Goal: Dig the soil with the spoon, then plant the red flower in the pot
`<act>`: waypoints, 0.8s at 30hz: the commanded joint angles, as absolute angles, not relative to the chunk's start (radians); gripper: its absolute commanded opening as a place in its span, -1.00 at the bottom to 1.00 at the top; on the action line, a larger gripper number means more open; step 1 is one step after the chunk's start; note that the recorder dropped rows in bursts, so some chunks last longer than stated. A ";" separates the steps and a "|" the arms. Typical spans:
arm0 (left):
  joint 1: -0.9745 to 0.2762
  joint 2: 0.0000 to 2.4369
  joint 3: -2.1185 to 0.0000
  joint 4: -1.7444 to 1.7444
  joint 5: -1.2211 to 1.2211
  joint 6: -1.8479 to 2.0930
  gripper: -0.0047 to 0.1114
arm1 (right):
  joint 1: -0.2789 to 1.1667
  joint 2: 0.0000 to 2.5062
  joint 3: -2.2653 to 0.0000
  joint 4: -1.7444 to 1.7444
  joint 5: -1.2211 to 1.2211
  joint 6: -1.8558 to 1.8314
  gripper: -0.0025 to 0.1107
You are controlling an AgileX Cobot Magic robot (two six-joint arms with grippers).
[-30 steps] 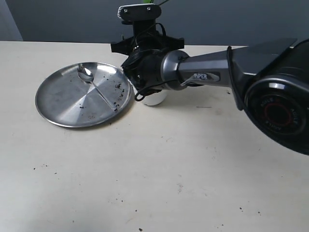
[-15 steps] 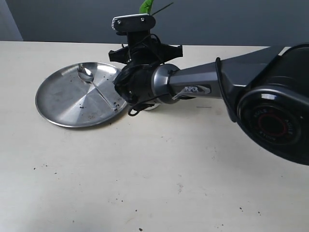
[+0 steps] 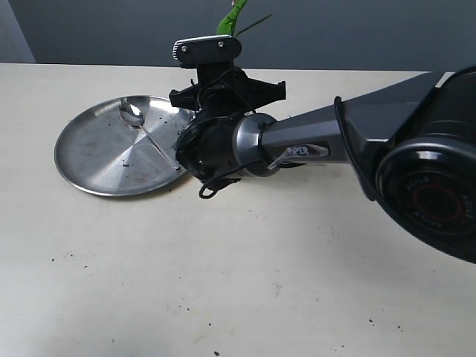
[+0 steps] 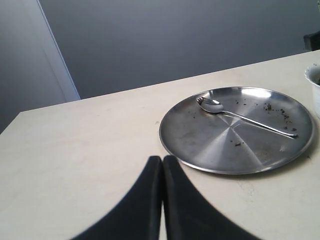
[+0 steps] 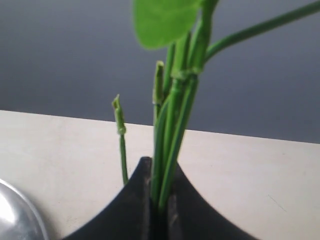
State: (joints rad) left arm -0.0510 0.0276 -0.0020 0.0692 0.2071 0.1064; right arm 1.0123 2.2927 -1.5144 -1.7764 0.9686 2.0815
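Observation:
My right gripper (image 5: 161, 172) is shut on the bundle of thin green stems (image 5: 172, 130) of the red flower; the stems stand up from between the jaws. A green leaf (image 5: 162, 20) tops them, and it also shows above the wrist in the exterior view (image 3: 230, 18). No red blooms are in sight. The white pot shows only as a rim (image 4: 314, 82) beside the plate; the right arm hides it in the exterior view. The spoon (image 4: 245, 117) lies in the steel plate (image 3: 89, 152). Soil is seen only as dark crumbs (image 4: 277, 107) on the plate and the table. My left gripper (image 4: 162, 160) is shut and empty, short of the plate.
The right arm (image 3: 312, 141) stretches from the right edge across the table to the plate's rim. Loose soil crumbs (image 3: 182, 305) dot the table's front. A grey wall rises behind the table's far edge.
The right wrist has shifted slightly left and towards the front, and now covers the pot. More of the green leaf shows above the wrist. Plate and spoon have not moved.

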 commanded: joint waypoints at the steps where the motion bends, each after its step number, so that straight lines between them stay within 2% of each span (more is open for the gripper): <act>1: -0.053 0.023 0.000 0.070 0.202 0.101 -0.91 | 1.017 2.314 -1.489 -1.706 0.880 2.094 -0.97; 24: -0.053 0.023 0.000 0.070 0.202 0.101 -0.91 | 1.031 2.318 -1.459 -1.508 0.747 2.098 -0.97</act>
State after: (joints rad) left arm -0.0510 0.0276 -0.0020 0.0692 0.2071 0.1064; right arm 1.0105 2.2754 -1.4971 -1.6831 0.9213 2.0815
